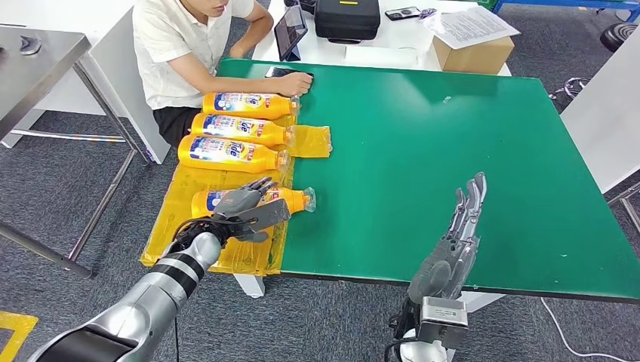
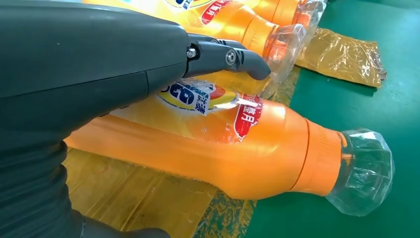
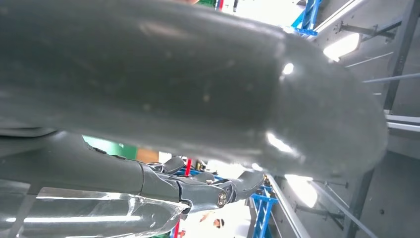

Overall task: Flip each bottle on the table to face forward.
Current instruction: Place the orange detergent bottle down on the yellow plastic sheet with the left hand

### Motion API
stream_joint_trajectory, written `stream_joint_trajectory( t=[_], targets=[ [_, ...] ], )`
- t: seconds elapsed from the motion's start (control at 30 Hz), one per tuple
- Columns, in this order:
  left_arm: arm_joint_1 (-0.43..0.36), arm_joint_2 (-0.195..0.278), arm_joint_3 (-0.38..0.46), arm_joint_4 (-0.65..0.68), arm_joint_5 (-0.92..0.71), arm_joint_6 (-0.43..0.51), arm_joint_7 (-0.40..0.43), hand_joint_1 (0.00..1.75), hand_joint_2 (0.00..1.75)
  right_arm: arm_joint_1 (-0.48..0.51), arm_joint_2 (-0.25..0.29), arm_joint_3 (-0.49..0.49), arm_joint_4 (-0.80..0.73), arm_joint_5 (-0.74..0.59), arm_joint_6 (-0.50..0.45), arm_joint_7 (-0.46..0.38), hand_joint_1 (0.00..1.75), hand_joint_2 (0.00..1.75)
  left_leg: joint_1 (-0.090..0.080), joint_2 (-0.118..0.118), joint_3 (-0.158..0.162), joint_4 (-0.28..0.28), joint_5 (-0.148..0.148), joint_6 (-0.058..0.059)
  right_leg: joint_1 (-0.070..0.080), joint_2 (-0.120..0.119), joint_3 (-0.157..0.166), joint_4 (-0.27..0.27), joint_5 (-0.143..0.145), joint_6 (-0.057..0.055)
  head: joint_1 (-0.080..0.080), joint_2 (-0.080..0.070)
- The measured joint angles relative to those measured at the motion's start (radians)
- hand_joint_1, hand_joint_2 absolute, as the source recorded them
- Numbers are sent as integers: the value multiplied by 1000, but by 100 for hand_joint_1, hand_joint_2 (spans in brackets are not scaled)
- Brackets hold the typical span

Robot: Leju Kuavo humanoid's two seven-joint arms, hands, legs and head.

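Four orange bottles with clear caps lie on their sides on yellow plastic at the left end of the green table (image 1: pixel 423 151). Three lie in a row at the back: (image 1: pixel 249 103), (image 1: pixel 241 128), (image 1: pixel 230 152). The nearest bottle (image 1: pixel 296 200) lies alone, cap toward the table's middle, and part of its label shows in the left wrist view (image 2: pixel 257 148). My left hand (image 1: pixel 245 205) reaches over this bottle with fingers (image 2: pixel 228 57) stretched above it and not closed. My right hand (image 1: pixel 456 237) stands open over the front edge, fingers straight.
A person sits at the far left corner with one hand on a phone (image 1: pixel 287 73). Crumpled yellow plastic (image 1: pixel 309 141) lies beside the bottle caps. A white table behind carries a tablet (image 1: pixel 290 30), a black case (image 1: pixel 347 19) and a cardboard box (image 1: pixel 474 53).
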Motion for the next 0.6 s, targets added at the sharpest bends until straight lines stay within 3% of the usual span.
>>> stream_joint_trajectory(
  t=[0.13, 0.23, 0.37, 0.5, 0.6],
  targets=[
    [-10, -1, 14, 15, 42, -39, -29, 0, 175, -1, -5, 6, 3, -5, 0, 0, 0, 0, 0, 0, 0, 0, 0, 0, 0, 0, 0, 0, 0, 0, 0, 0],
    [-12, -2, 35, 16, 132, -137, -87, 0, 175, -3, -10, 13, 8, -10, 0, 0, 0, 0, 0, -1, 0, 0, 0, 0, 0, -1, 1, 0, 0, 0, 0, 0],
    [-2, -4, 47, -10, 229, -249, -136, 0, 175, -6, -18, 24, 18, -19, 0, 0, 0, 175, 0, -1, 0, 0, 0, 0, 0, -1, 1, 0, 0, 0, 0, 0],
    [46, -8, 33, -101, 297, -274, -169, 0, 175, -5, -23, 25, 23, -14, 0, 0, 0, 175, 0, -1, 0, 0, 0, 0, 0, -1, 0, 0, 0, 0, 0, 0],
    [110, -17, -3, -225, 336, -234, -184, 0, 175, -1, -24, 25, 24, 3, 0, 0, 0, 175, 0, 0, 0, 0, 0, 0, 0, 0, 0, 0, 0, 0, 0, 0]
  ],
)
